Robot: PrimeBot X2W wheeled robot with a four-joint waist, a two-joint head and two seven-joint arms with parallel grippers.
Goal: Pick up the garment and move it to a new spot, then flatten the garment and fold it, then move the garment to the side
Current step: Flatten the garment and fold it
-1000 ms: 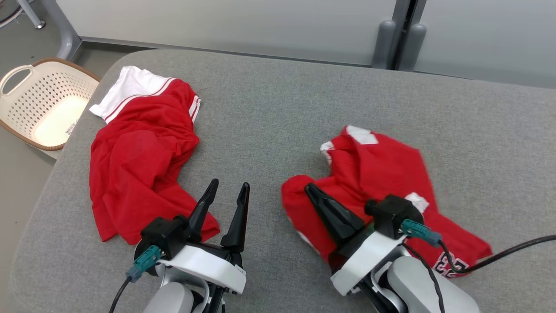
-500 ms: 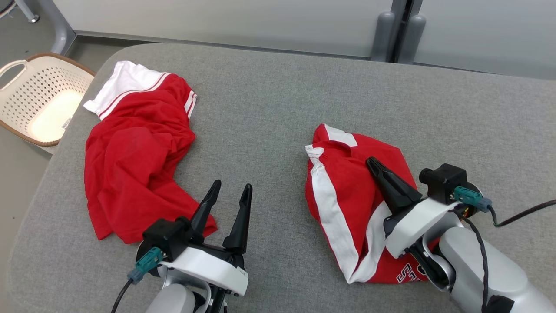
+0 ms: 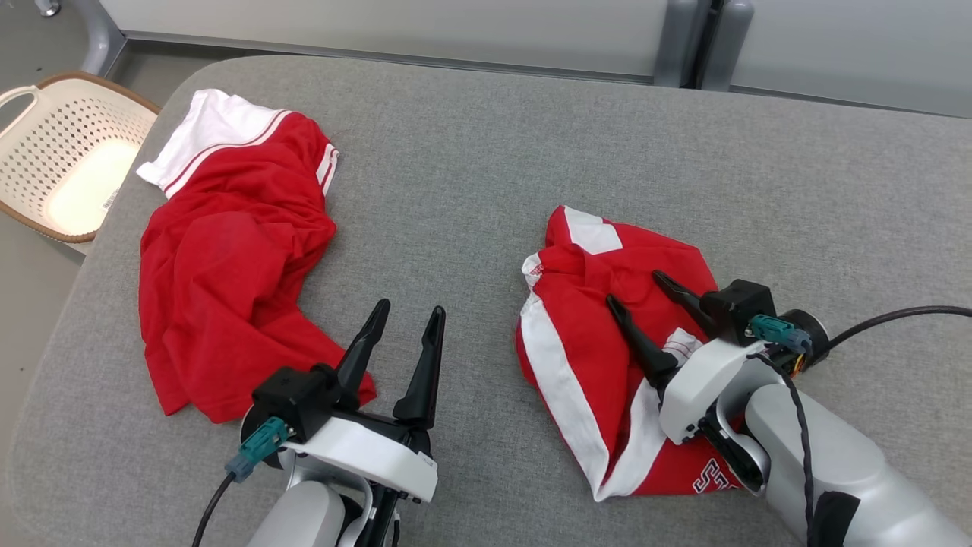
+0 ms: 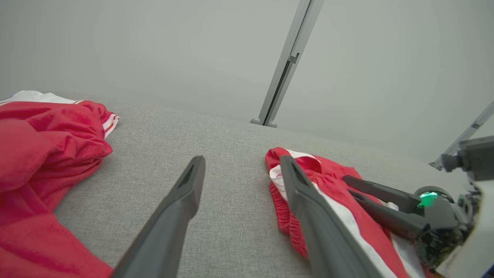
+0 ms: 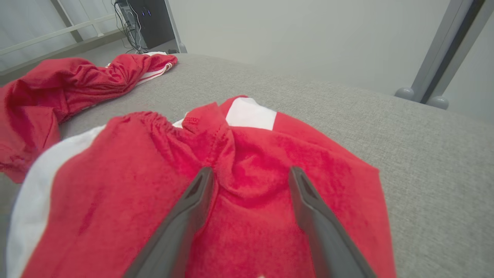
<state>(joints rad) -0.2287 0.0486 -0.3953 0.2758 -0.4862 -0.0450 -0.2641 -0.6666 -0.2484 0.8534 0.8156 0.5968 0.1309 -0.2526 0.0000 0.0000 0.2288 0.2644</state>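
Garment (image 3: 585,304) lies crumpled under the right gripper (image 3: 634,287), its jaws spread apart; the left gripper (image 3: 410,307) likewise stands spread.

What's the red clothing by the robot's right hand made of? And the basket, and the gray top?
The red garment looks like soft knit cloth, matte: it crumples and shows a fuzzy weave. The basket seems hard cream plastic, with punched holes and a brown rim. The gray top looks like woven fabric, maybe padded.

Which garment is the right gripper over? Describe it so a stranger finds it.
On the grey table lie two red garments. It is the right garment, under the right gripper. Unlike the left garment by the basket, it has a broad white stripe and lettering.
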